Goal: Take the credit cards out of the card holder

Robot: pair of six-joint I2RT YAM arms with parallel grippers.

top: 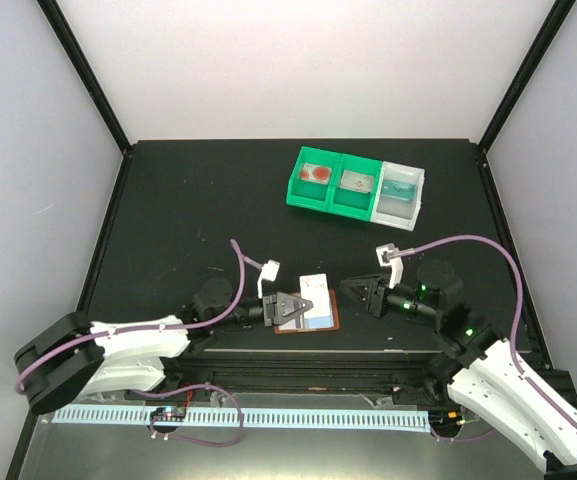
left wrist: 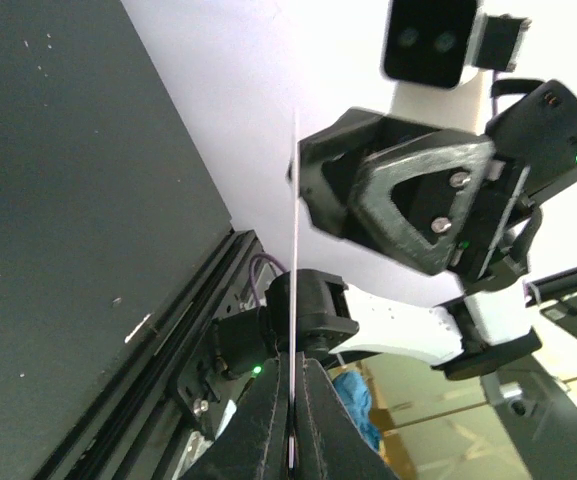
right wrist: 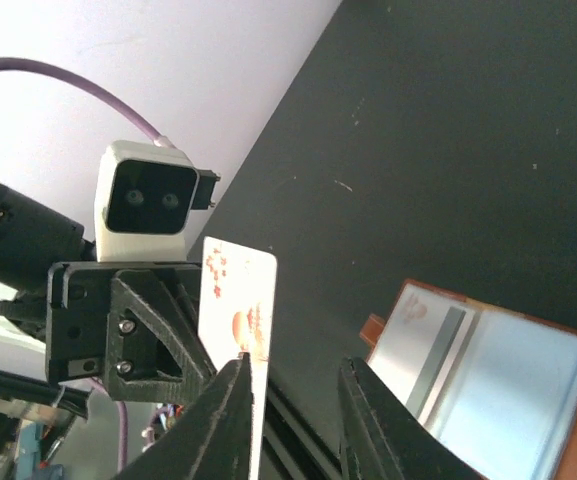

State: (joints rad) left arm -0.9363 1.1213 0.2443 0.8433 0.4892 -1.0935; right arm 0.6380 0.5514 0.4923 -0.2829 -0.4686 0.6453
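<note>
Overhead view of a black table [top: 168,220]. A row of green and white bins [top: 356,185] stands well behind the card holder [top: 330,322]. The card holder lies open and flat, between the two arms.

The left gripper [left wrist: 295,400], at the holder's left side, is clamped on one credit card [right wrist: 238,290]. This white card with pinkish marks is held upright above the holder, clear of it. The right gripper [right wrist: 293,385], just right of the holder, faces the card with its fingers parted a modest way and nothing between them. The card's lower corner is close to one right finger; whether they touch cannot be told.

A silvery-grey card [right wrist: 433,350] and a pale blue card [right wrist: 533,385] sit in the holder's pockets.

The step in hand is probably handing the freed card to the right gripper. To do it well, the right gripper should close on the card before the left one lets go. The left should keep a firm pinch on the card's edge until then.
</note>
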